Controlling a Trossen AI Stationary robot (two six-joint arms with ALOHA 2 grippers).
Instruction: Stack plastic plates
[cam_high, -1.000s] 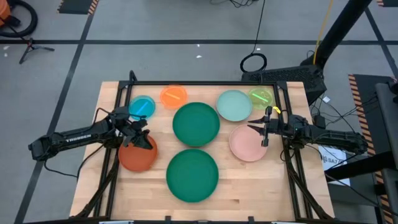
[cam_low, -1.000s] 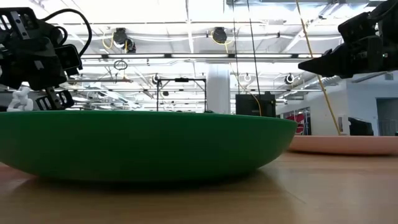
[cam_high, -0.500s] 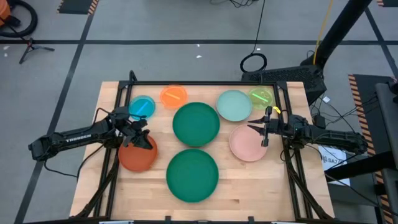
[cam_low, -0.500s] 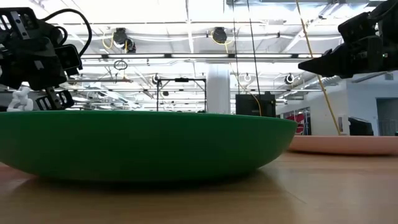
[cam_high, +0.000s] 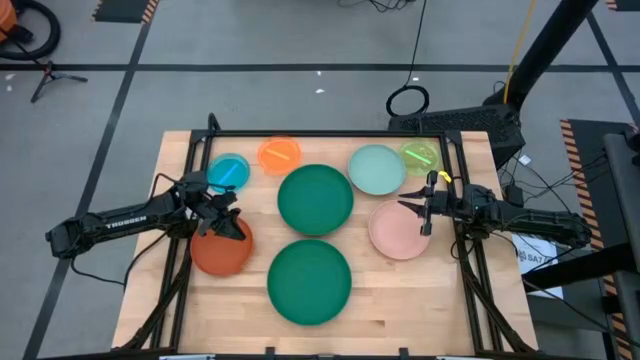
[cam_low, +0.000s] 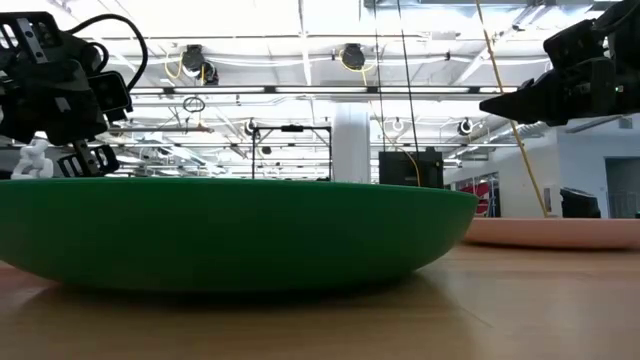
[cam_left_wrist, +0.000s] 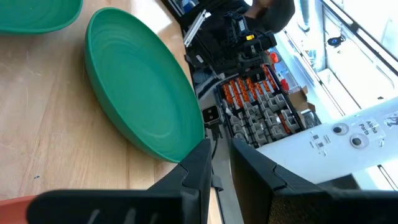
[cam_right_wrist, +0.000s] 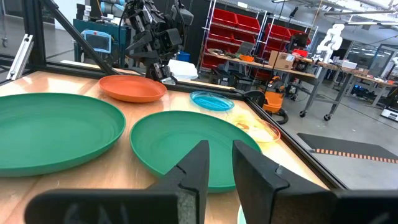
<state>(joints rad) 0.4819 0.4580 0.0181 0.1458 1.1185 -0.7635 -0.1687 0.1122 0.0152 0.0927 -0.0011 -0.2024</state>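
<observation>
I count eight smooth, round, shallow plastic plates on the wooden tabletop. Two large dark green plates sit mid-table. Three medium: orange-red plate near the left edge, pink plate and mint plate toward the right. Three small along the far edge: blue plate, orange plate, lime plate. My left gripper and right gripper show narrow gaps, holding nothing.
</observation>
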